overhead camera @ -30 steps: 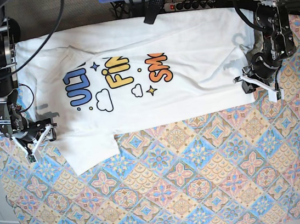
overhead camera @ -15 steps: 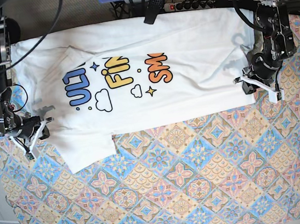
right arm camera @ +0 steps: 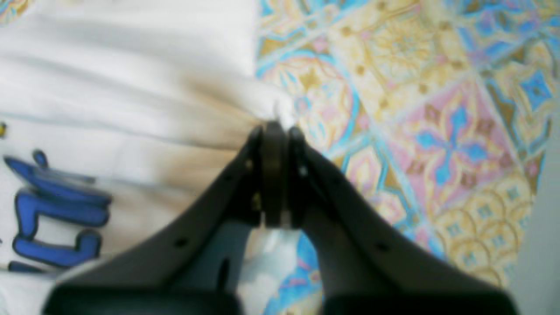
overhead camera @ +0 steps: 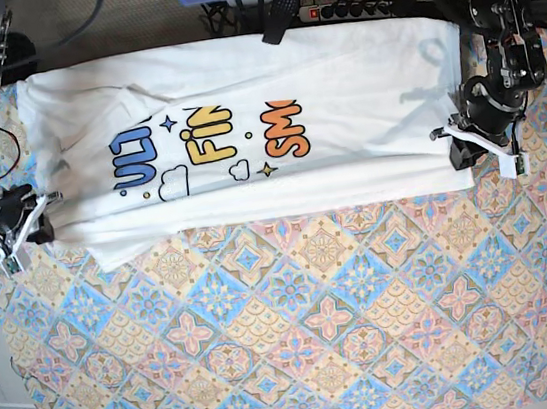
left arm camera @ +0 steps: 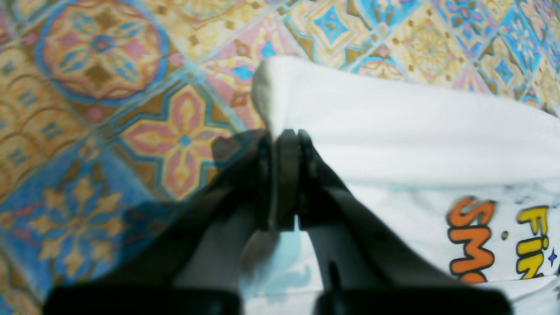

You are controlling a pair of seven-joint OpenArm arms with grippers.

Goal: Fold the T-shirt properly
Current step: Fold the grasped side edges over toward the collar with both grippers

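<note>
T-shirt (overhead camera: 245, 138) spread print-up across far half of patterned worktop (overhead camera: 300, 332). Left claw (overhead camera: 475, 143) clamped on one edge corner; right claw (overhead camera: 18, 236) clamped on the opposite corner.

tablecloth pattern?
Tablecloth: floral diamond tiles in blue, pink, yellow. Base view shows it best.

T-shirt (overhead camera: 245, 138) carried cartoon lettering — blue "ULT" partly readable at left, yellow "FiN" in the middle, orange "SM" at right. Left wrist view showed "SM" and "FiN" too — nothing else was readable.
</note>
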